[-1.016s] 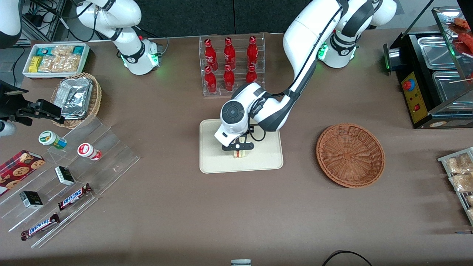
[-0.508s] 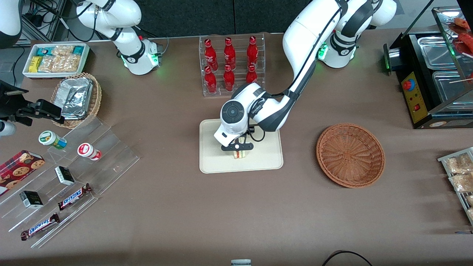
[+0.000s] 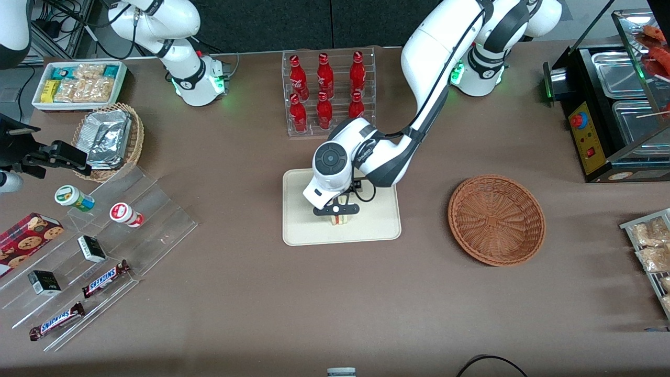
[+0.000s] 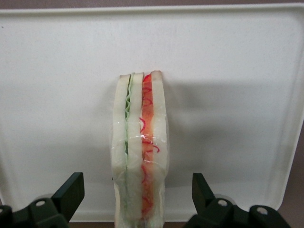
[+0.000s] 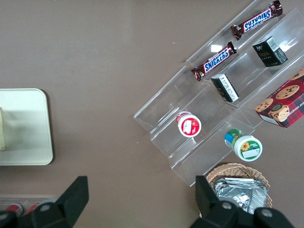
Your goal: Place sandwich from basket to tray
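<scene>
Sandwich (image 4: 139, 152), just one, stands on the tray (image 3: 377, 230); the gripper (image 4: 137, 202) straddles it, fingers spread clear; one basket (image 3: 496, 220) nearby.

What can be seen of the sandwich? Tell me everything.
The sandwich is a wedge of white bread standing on edge on the cream tray, cut side showing a green layer and a red layer, seemingly in clear wrap. The claw is open around it, fingers apart from its sides. The brown basket holds nothing.
</scene>
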Tool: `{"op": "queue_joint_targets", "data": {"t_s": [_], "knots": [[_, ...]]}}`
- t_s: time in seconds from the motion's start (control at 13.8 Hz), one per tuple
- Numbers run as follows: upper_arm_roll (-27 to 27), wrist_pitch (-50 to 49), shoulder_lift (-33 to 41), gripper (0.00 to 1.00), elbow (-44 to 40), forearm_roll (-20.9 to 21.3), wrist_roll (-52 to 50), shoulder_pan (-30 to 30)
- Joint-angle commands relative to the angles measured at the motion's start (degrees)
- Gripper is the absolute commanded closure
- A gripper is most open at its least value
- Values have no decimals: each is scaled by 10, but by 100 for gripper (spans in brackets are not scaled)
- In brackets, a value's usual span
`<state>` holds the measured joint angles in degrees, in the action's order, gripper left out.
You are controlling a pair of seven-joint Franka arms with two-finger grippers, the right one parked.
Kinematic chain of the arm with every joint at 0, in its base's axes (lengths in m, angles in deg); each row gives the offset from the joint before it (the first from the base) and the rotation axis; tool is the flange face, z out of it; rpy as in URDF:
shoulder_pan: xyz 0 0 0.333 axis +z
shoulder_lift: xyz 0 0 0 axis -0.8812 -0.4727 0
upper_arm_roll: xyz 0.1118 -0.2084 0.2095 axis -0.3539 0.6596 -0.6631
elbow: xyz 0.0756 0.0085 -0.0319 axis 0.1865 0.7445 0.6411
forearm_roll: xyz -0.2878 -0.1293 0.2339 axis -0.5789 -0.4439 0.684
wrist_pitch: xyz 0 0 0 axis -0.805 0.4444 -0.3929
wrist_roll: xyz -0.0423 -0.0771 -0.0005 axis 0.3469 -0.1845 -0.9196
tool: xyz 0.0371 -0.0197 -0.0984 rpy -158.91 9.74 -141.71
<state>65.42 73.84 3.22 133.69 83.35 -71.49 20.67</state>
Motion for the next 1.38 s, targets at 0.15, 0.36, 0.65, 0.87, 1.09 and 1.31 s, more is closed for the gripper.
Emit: {"op": "queue_joint_targets", "data": {"t_s": [0.15,0.36,0.65,0.87,1.09,1.31], "knots": [[-9,-62,36,0,-13,27,-1,0],[-7,-108,89,0,-12,24,6,38],[-6,-165,154,0,3,19,68,105],[-6,-174,202,0,45,19,137,167],[-6,-182,235,0,74,19,221,225],[-6,-185,277,0,111,18,294,280]]}}
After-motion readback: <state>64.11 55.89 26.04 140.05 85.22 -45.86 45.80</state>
